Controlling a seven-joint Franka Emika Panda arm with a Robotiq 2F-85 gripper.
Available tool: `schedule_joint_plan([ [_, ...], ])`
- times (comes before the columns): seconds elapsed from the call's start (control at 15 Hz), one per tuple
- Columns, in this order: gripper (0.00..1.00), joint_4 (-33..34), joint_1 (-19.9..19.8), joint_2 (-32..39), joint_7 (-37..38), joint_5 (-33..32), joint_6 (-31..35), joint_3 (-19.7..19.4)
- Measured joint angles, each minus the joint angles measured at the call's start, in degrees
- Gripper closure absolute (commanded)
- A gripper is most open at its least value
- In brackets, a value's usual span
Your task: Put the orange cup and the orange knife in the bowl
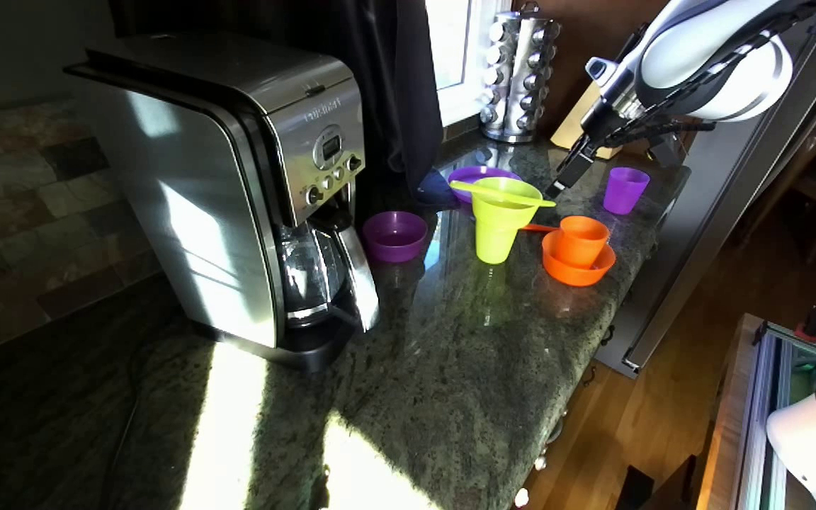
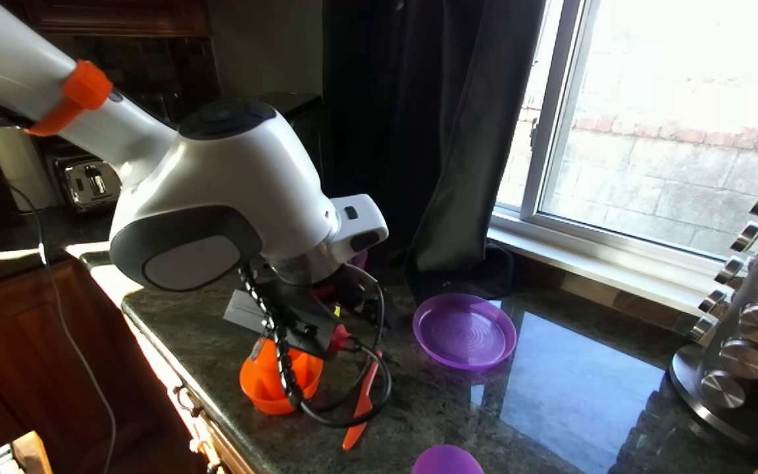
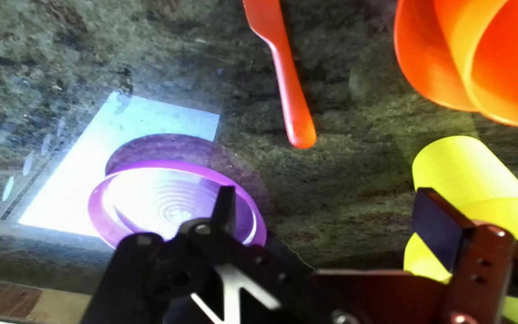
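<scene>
The gripper [image 3: 325, 193] is spread wide in the wrist view, with only the counter [image 3: 353, 180] showing between its tips, so it holds nothing; the gap looks meant for the orange knife [image 3: 286, 81]. The knife lies flat on the counter beside the orange bowl [image 1: 571, 275], its rounded handle end toward the gripper and its blade running off the edge of the wrist view. The slim handle seems the place to pinch, though it lies low and probably calls for a careful descent.

The orange cup [image 1: 583, 241] sits inside the orange bowl, mouth up, so that half of the job looks done. It fills much of the space, so the knife will likely have to lean on the rim beside it.

Near them, a yellow-green cup [image 1: 496, 230] carries a matching piece of cutlery [image 1: 503, 193] across its mouth, perhaps parked out of the way; a sideways sweep could knock it off. Farther away stand a purple bowl [image 1: 394, 237] and a coffee maker [image 1: 238, 198], whose front reads "Cuisinart"; the figures on its display [image 1: 331, 146] are too small to read.
</scene>
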Motion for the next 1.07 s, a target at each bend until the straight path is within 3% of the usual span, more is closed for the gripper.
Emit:
schedule_joint_plan([
  [0.4,0.0,2.8,-2.7,1.3,0.7,-4.0,-2.8,0.1],
  [0.73,0.0,9.5,-6.4,3.9,1.7,-12.2,-14.8,0.8],
  [1.07,0.0,15.4,-6.9,8.2,1.9,-15.2,-25.6,3.0],
])
